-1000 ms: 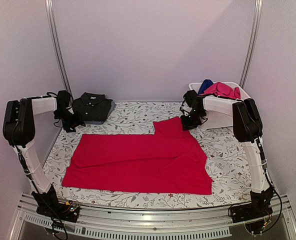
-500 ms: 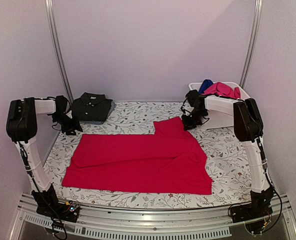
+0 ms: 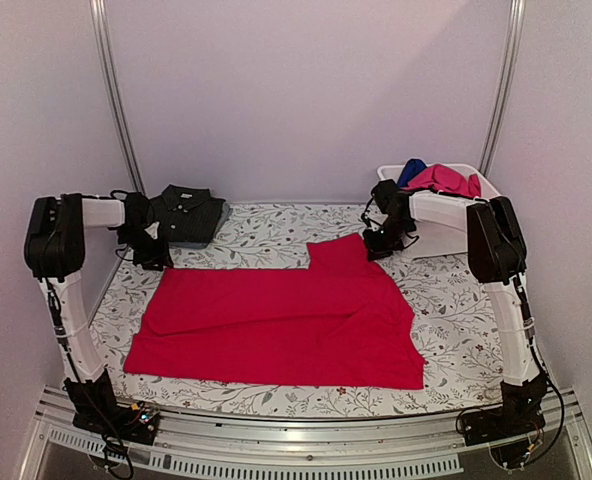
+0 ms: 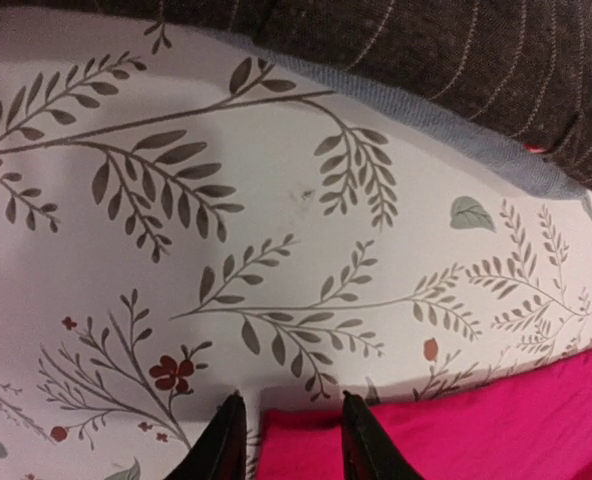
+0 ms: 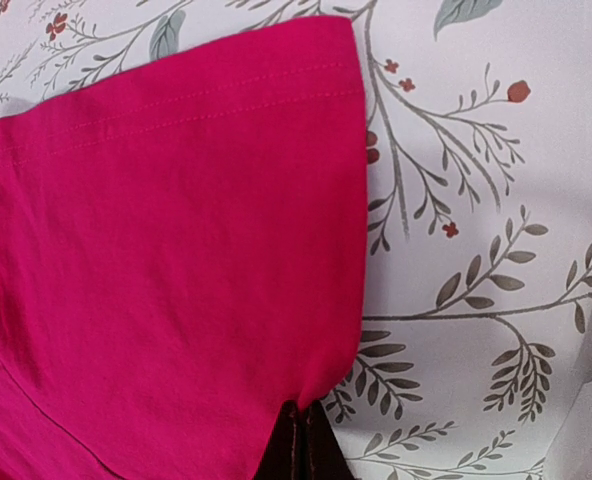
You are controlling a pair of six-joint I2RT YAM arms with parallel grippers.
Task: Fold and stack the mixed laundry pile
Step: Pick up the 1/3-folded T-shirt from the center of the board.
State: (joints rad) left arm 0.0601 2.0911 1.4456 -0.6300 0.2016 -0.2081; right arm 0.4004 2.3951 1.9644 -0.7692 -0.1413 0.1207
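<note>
A red tee [image 3: 276, 320] lies spread flat on the table. My left gripper [image 3: 154, 255] is down at its far left corner. In the left wrist view, that gripper [image 4: 292, 398] is open and its fingers straddle the tee's corner [image 4: 306, 445]. My right gripper [image 3: 379, 245] is shut on the edge of the tee's far right sleeve [image 5: 176, 250], pinched at the fingertips [image 5: 301, 415]. A folded dark polo [image 3: 184, 215] lies at the far left, just beyond the left gripper [image 4: 426, 40]. A pink garment [image 3: 444, 180] and a blue one [image 3: 410, 170] sit in the tub.
The white tub [image 3: 446, 235] stands at the far right, right behind my right arm. A floral leaf-patterned cloth [image 3: 266, 225] covers the table under everything. Walls close in at the back and on both sides.
My left gripper has come down to the tee's far left corner, its jaws narrowing. My right gripper has shut on the sleeve edge.
</note>
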